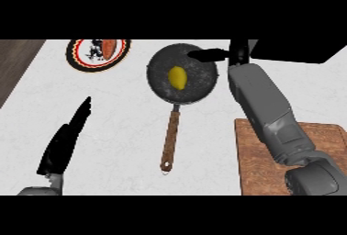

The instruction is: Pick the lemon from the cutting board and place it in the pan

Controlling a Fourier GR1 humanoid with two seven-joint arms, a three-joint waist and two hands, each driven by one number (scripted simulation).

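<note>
The yellow lemon (177,78) lies inside the dark round pan (196,89), a little left of its middle. The pan's brown handle (170,140) points toward me. My right hand (213,54) reaches over the pan's far right rim, fingers straight and open, apart from the lemon. The grey right forearm runs back over the wooden cutting board (254,156) at the lower right; the board's visible part is bare. At the lower left my left hand (64,137) rests open, fingers straight and pointing up.
A round plate (81,62) with a red and black rim stands at the far left and holds an orange piece of food. A dark strip runs along the counter's left edge. A black block shows at the top right.
</note>
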